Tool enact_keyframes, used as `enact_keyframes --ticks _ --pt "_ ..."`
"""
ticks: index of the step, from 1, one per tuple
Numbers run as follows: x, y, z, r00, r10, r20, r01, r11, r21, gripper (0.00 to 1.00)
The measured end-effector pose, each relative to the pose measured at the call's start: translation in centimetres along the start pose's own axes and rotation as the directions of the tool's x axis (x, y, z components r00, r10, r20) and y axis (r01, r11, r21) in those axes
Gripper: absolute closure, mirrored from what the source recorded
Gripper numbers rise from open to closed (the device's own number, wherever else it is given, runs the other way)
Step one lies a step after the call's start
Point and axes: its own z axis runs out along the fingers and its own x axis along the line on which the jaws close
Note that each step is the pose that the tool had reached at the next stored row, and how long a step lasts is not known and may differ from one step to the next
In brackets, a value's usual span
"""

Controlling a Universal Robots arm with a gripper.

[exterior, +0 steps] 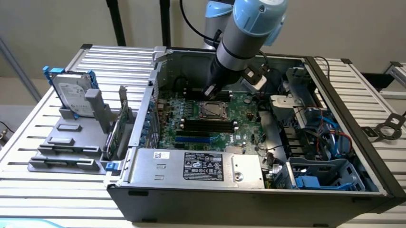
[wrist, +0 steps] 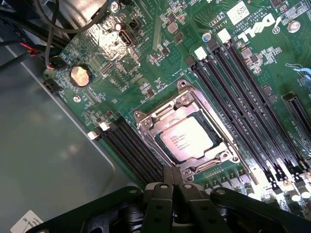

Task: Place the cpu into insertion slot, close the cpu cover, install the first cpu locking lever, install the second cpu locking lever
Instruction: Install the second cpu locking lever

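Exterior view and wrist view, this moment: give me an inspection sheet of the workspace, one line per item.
Surface: slatted metal table carrying an open computer case.
Job's things: the cpu lies in the insertion slot; the cpu cover is down around it, chip showing through the window. Lever state cannot be told.
Clutter: hard drive upright in a grey rack at the exterior view's left; black rings at the exterior view's right.
Grippers: gripper sits at the socket's edge, fingers together, holding nothing visible.
Cables: red and blue wires inside the case; black cable along the arm.
Surroundings: plain wall; no person seen.
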Motion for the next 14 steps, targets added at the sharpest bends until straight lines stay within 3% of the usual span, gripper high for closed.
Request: enact_keyframes --ticks 10,14 --pt "-0.1 0.08 -0.08 1.0 0.0 -0.0007 0.0 1.0 -0.0013 0.89" --pt "-1.0 0.67 -0.98 1.0 0.0 -0.001 0.0 1.0 -0.0011 0.89"
